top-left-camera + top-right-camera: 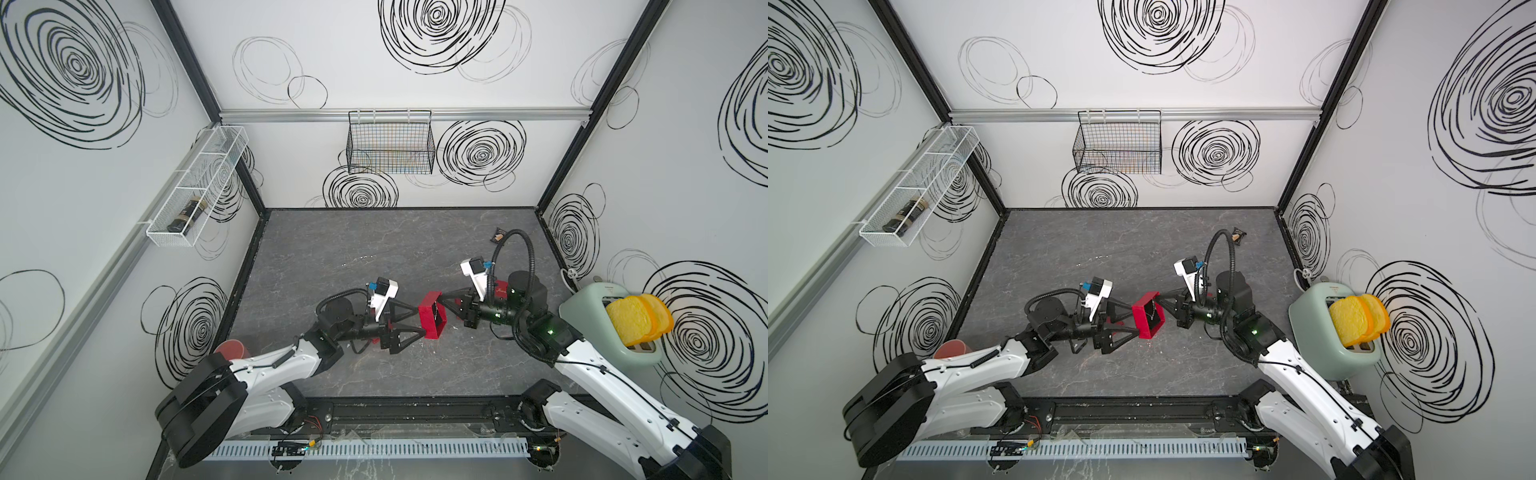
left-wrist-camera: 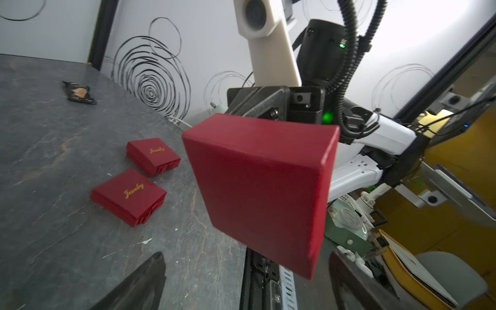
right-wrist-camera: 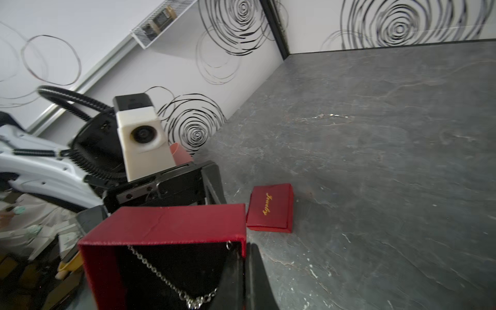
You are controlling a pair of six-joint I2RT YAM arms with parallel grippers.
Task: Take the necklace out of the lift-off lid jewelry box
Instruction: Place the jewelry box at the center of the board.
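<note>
Necklace: a fine silver chain draped across the black lining inside the red jewelry box, its ends seemingly caught at two corners of the box's rim. The box has its lid off, is tipped on its side and appears lifted clear of the counter. The right pincer is closed tight on one thin wall of the box, one finger inside and one outside. The left pincer sits at the box's opposite, closed-bottom side. It is spread wide and holds nothing, and whether its tips touch the box is unclear.

Risks, as a judgement: a pinch on a single cardboard wall could let the box pivot or slip. With the opening sideways, a jolt could shake the chain loose onto the counter. Tugging the chain while its ends are caught could drag the lining out.
</note>
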